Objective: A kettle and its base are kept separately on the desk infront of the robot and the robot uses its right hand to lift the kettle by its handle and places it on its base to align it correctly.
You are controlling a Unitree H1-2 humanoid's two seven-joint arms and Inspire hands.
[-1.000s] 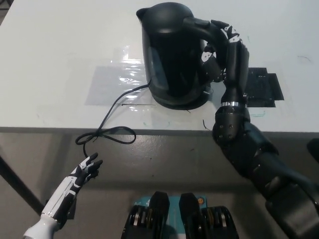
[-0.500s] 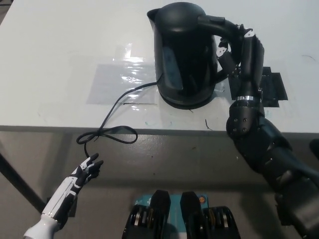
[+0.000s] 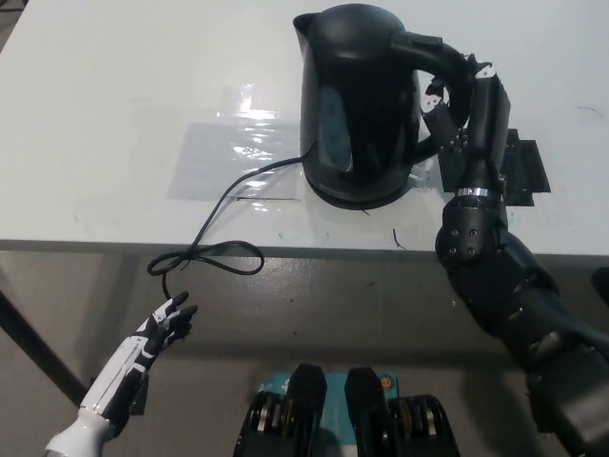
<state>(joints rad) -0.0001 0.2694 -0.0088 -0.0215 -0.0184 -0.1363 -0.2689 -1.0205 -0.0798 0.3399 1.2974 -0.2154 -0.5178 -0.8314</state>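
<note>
Fingers of your white left hand point(image 3: 164, 327) hang loosely spread below the desk edge, holding nothing. Farther up, the power cord point(image 3: 221, 238) loops off the front edge of the white desk point(image 3: 114, 105). Beyond it, your black right hand point(image 3: 463, 112) is wrapped around the handle of the black kettle point(image 3: 357, 105), which stands upright on its base point(image 3: 362, 197).

Lab-style test bench: plain white worktop point(image 3: 114, 114) with taped clear film point(image 3: 224, 157), black tape patch point(image 3: 523, 167), bare grey floor point(image 3: 314, 314).
</note>
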